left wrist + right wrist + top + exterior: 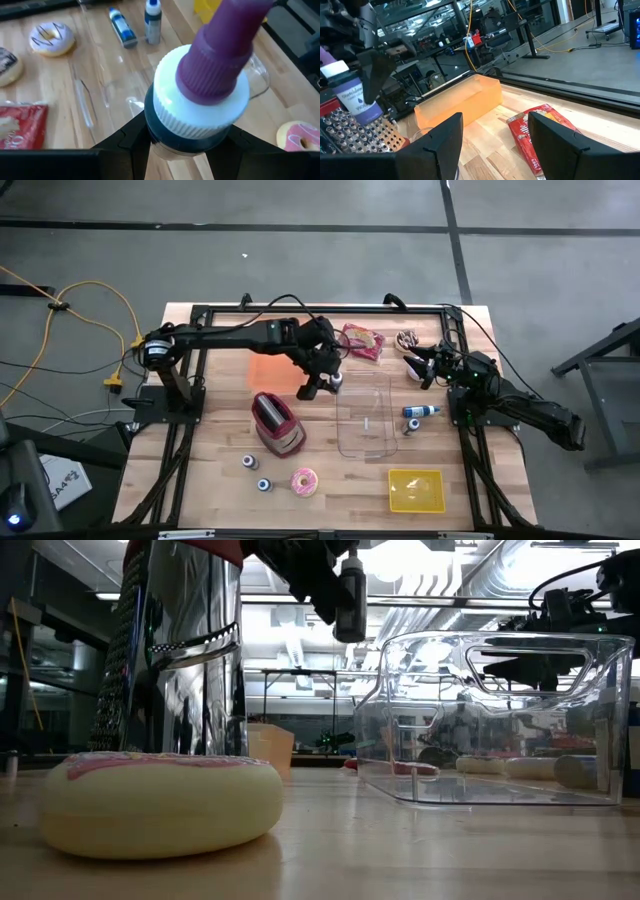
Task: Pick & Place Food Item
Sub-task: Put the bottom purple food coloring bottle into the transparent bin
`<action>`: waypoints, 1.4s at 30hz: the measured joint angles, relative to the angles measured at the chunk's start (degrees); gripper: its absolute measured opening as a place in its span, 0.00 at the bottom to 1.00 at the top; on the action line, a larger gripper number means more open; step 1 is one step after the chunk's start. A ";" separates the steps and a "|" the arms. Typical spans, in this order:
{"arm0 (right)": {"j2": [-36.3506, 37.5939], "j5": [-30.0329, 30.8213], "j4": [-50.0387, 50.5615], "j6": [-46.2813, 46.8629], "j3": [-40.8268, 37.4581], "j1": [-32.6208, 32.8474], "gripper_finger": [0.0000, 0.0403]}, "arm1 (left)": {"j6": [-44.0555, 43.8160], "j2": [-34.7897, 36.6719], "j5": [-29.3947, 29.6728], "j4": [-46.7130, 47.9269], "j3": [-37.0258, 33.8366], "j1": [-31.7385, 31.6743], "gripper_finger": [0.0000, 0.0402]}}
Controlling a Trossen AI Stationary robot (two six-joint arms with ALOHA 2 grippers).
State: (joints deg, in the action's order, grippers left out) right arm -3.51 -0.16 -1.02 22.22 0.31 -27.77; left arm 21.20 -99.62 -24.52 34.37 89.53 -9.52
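A: Where was the bottle [200,100]?

B: Clamped in the left claw [322,384], in the air beside the clear bin [365,416], which lay toward four o'clock from it in the high view. Its long axis ran nearly upright, judging by the right wrist view.

A: And the right claw [418,366]?

B: Parted, empty, at the bin's one o'clock corner. Both wrist views showed the bottle's white collar and purple cap.
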 joint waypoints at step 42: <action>0.00 -2.62 -5.41 -0.93 0.18 0.00 0.52 | -2.12 -0.65 3.95 0.32 -0.06 0.01 0.37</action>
State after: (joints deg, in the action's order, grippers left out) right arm -3.50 -2.79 -6.43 21.28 0.49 -27.77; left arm 19.09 -100.27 -20.58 34.69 89.47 -9.52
